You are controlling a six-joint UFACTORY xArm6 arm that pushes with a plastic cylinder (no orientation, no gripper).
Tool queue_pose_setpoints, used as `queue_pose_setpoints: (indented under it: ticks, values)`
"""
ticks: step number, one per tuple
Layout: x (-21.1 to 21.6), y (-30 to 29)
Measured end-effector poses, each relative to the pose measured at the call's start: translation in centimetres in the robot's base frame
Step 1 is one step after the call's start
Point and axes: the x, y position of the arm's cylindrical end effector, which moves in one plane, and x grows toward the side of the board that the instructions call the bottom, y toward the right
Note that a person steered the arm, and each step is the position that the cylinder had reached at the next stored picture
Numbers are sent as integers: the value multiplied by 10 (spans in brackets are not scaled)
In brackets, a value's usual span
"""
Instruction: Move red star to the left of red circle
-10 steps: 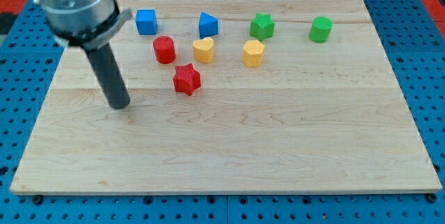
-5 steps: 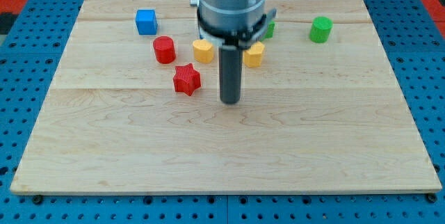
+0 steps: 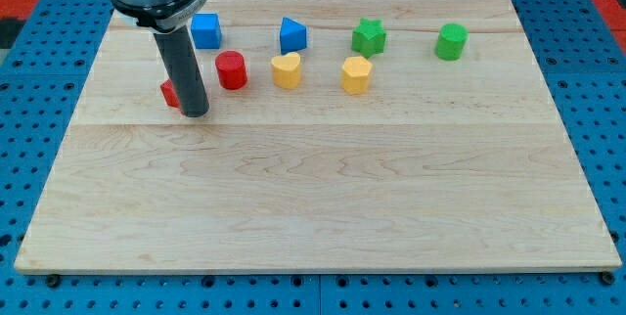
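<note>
In the camera view, my tip [image 3: 196, 112] stands on the wooden board [image 3: 323, 207], toward the view's left and in the upper half. It is a bare rod end with nothing to open or close, and it grips nothing. It stands right against the red star [image 3: 171, 93], which pokes out just to the view's left of the rod (most of the star is hidden behind the rod, so its points are hard to make out).

Up and to the view's right of my tip, near it, sits the red circle [image 3: 231, 69]; the star lies to the view's left of that circle and a little lower. Above my tip, partly beside the rod, is the blue cube [image 3: 205, 30].

Further to the view's right of my tip come the yellow heart-like block [image 3: 286, 69], then the yellow hexagon-like block [image 3: 356, 74]. Above those, toward the view's top, sit the blue triangular block [image 3: 292, 34], the green star [image 3: 369, 36] and, well apart at the far right, the green cylinder [image 3: 451, 41].
</note>
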Motion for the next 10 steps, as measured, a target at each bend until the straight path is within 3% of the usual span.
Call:
queue_pose_setpoints:
  ticks: [4,8,10]
  values:
    - [-6,-32]
    - [-45,-30]
    - [16,-35]
